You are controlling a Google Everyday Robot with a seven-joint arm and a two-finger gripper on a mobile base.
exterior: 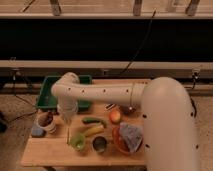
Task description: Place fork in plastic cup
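The fork (68,136) hangs upright, a thin pale line just to the left of the plastic cup (77,142), with its lower end down near the level of the cup's rim and outside the cup. Its upper end runs into the gripper (67,125), which points straight down, above and slightly left of the cup. The gripper appears closed on the fork's top, since the fork could not stand upright unheld.

The step in hand looks like carrying the fork over the cup's mouth. To do it well, the arm should lift first so the lower tip clears the rim, then shift right until the fork is centred over the opening, and lower it before letting go. A sideways move at the present height would probably knock the light cup over.

There is little room to overshoot. A dark cup (100,144) stands just right of the plastic cup, a banana (93,131) lies just behind and right of it, and a white mug (46,121) sits behind and left.
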